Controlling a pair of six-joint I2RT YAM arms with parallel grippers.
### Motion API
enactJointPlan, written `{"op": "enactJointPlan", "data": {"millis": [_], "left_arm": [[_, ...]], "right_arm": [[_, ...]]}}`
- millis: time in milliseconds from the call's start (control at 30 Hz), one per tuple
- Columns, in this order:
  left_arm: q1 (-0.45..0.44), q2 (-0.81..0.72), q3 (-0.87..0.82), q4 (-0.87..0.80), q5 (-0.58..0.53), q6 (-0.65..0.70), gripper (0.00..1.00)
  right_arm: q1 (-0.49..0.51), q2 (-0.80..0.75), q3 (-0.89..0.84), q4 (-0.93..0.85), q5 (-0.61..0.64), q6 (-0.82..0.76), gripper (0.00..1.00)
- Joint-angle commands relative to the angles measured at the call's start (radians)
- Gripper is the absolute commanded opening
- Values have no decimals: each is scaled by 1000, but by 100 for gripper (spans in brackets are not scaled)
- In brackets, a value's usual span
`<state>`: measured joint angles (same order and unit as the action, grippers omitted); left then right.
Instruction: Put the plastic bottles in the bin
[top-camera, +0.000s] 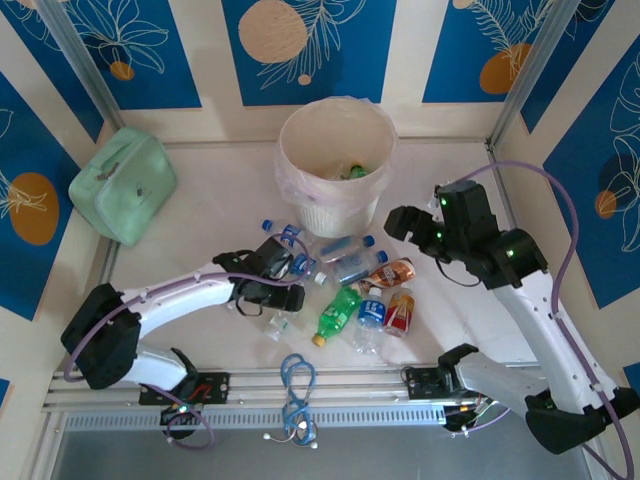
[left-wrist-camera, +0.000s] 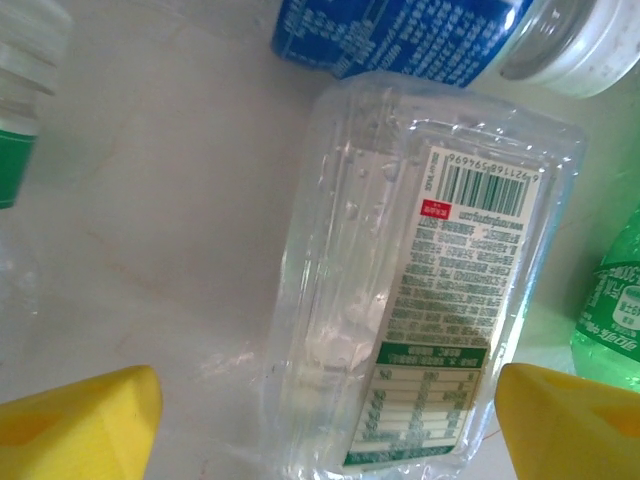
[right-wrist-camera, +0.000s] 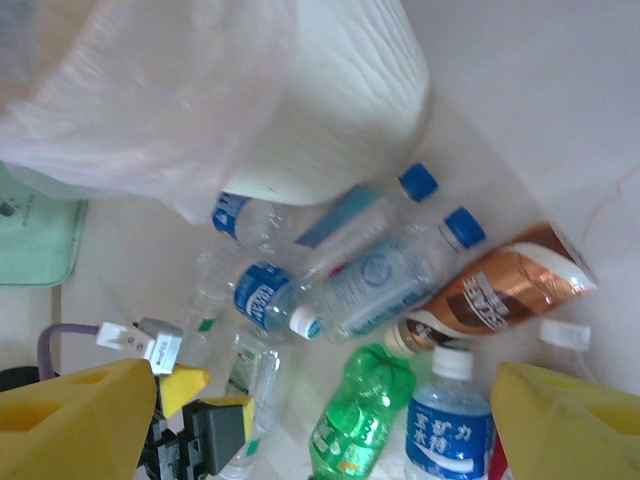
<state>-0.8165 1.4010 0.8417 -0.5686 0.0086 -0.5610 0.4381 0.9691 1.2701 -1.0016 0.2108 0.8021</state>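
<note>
Pale tabletop (top-camera: 200, 210) carries the plastic bottles (top-camera: 355, 290), heaped on their sides near its middle, just in front of the bin (top-camera: 335, 160). The bin stands by the far edge with something green inside. My left claw (left-wrist-camera: 330, 400) gapes wide over a clear bottle (left-wrist-camera: 420, 290), gripping nothing. My right claw (right-wrist-camera: 325, 400) hangs wide open and empty near the bin. A mint-green pouch (top-camera: 122, 185) sits in the far left corner.

Clear crushed plastic bottle (left-wrist-camera: 400, 300), centre frame: glossy, with a printed white label. Round cream plastic bin (top-camera: 340, 208), top centre: matt ribbed wall. Thin clear bag liner (top-camera: 290, 182): shiny, wrinkled. Mint-green rectangular pouch (top-camera: 122, 185), left: matt, cloth-like. Pale tabletop (top-camera: 220, 200): smooth.
</note>
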Motion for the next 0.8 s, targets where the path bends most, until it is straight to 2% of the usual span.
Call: {"op": "enactJointPlan", "data": {"millis": [0, 333, 500, 767], "left_arm": [[-15, 22, 40, -31, -35, 32, 86], [-49, 11, 86, -82, -90, 35, 85], [-117, -15, 156, -132, -131, 70, 85], [-208, 24, 215, -107, -38, 107, 85]], "right_arm": [[-5, -41, -42, -18, 12, 47, 87], [-10, -59, -68, -11, 4, 56, 88], [-25, -82, -83, -40, 21, 59, 88], [-138, -139, -195, -76, -52, 83, 88]]}}
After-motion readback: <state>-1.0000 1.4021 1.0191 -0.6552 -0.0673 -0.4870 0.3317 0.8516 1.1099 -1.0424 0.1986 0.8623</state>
